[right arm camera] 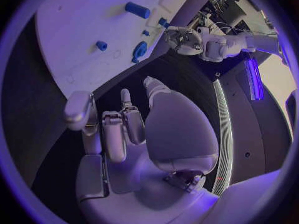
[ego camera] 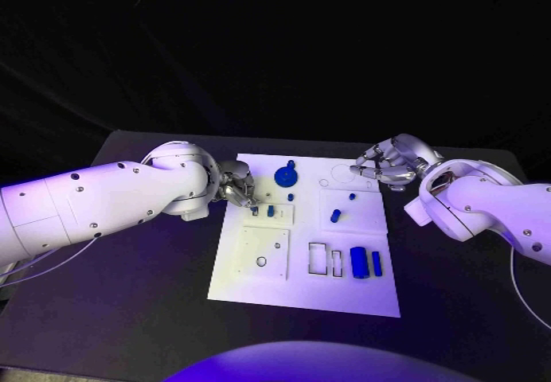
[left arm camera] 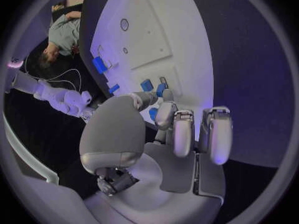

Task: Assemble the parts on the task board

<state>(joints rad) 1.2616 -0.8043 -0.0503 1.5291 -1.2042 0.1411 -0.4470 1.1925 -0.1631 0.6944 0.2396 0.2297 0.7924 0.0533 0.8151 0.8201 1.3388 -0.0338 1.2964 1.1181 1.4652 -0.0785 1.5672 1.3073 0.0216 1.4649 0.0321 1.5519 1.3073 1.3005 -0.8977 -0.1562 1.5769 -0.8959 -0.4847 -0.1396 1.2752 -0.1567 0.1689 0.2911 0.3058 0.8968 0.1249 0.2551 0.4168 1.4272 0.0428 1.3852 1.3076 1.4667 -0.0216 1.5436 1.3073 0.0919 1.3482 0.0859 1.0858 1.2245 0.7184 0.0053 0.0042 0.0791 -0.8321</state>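
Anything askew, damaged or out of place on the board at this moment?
Nothing stands out. The task board lies flat and intact, the blue parts rest on it, and none has slid onto the table.

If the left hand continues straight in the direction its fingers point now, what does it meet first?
Probably the slotted white plate on the task board, just past the left hand's fingers; how near is unclear.
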